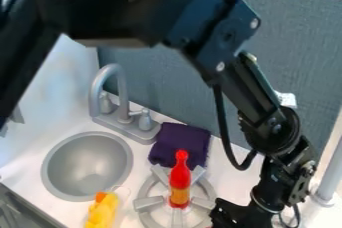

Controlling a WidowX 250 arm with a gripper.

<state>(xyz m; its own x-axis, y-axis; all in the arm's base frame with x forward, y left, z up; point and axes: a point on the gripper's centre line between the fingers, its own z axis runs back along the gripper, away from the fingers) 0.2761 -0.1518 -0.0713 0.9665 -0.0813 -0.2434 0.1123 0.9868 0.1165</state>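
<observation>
Gripper (222, 215) near red bottle (180, 178); bottle on burner (148, 203)

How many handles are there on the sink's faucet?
2: one handle on the picture's left of the faucet's upright spout, the other handle on its right, nearer the purple cloth.

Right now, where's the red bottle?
Lower middle of the camera view: red bottle upright on the gray stove burner, just below the purple cloth, image-left of the gripper.
</observation>
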